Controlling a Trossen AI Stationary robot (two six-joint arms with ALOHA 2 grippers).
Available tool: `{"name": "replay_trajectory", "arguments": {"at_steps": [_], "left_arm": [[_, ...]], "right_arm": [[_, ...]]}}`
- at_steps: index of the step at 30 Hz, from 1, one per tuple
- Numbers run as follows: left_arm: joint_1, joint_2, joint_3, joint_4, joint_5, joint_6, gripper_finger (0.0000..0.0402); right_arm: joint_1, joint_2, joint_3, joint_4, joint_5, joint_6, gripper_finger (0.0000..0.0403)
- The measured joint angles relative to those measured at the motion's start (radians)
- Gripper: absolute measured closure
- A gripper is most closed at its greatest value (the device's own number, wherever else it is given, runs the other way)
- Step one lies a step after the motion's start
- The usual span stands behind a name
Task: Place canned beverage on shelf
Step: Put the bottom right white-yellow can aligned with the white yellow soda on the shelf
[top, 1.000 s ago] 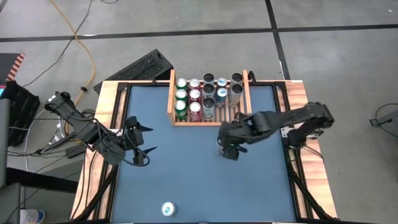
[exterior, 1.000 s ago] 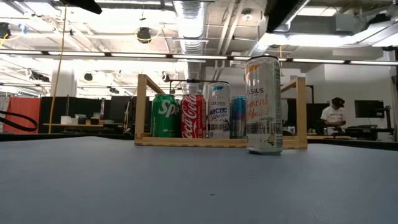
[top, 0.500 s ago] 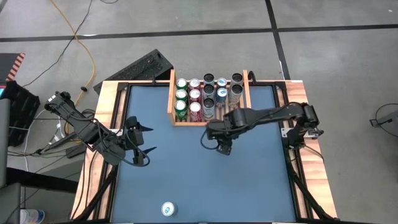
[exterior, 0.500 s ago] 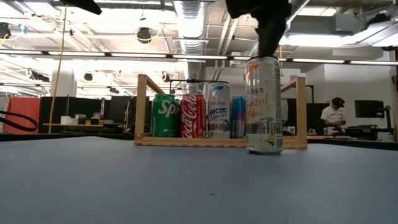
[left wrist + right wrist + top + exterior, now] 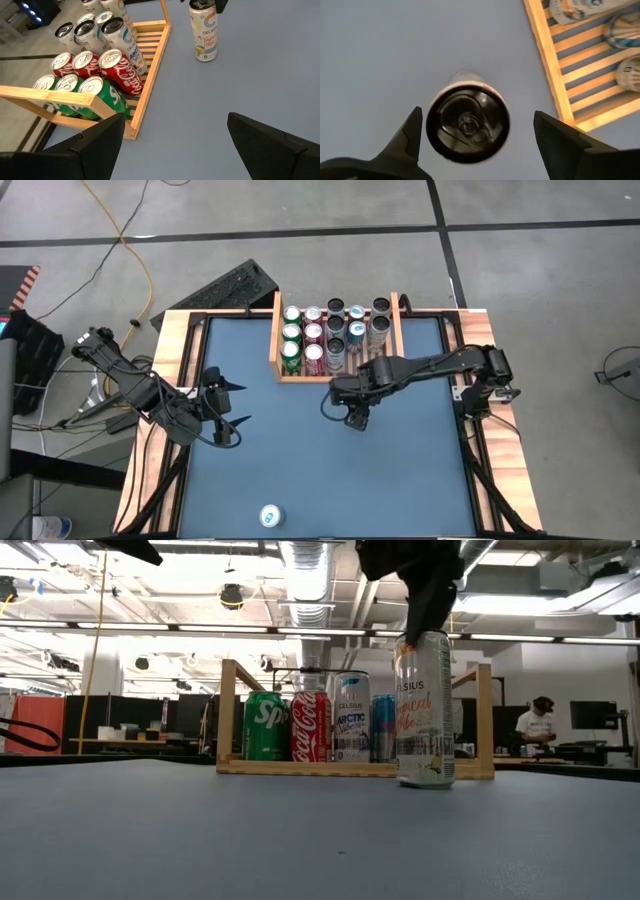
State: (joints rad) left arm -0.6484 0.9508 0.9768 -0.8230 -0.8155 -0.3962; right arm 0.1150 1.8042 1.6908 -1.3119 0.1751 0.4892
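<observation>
A tall white Celsius can [image 5: 425, 710] stands upright on the blue table, just in front of the shelf [image 5: 355, 768]. My right gripper [image 5: 477, 114] hangs open over it, pointing down. One finger stands on each side of the can's top [image 5: 467, 125], and I see no touch. From above, the gripper [image 5: 352, 418] hides the can. The light-wood shelf [image 5: 277, 340] at the table's far side holds several upright cans. My left gripper [image 5: 228, 405] waits open at the table's left, with nothing between its fingers.
A second can [image 5: 270, 516] stands alone near the table's front edge. The shelf's right column has a free stretch of slats [image 5: 380, 360] near its front wall. A wooden border [image 5: 165, 350] frames the table. Bare blue surface lies between the two arms.
My right gripper has moved toward the table's left and come down over the Celsius can, so its fingers now reach the can's top in the low view. The can has stayed where it was. Most of this happened early in the second.
</observation>
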Motion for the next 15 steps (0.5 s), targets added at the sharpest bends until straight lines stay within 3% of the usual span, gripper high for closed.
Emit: {"name": "replay_trajectory", "arguments": {"at_steps": [9,15], "left_arm": [[0.0,0.0,0.0,-0.003,-0.001,0.0,0.006],[0.0,0.0,0.0,-0.003,-0.001,0.0,0.006]], "right_arm": [[0.0,0.0,-0.033,0.053,-0.013,0.0,0.0156],[0.0,0.0,-0.033,0.06,-0.013,-0.017,0.0189]]}}
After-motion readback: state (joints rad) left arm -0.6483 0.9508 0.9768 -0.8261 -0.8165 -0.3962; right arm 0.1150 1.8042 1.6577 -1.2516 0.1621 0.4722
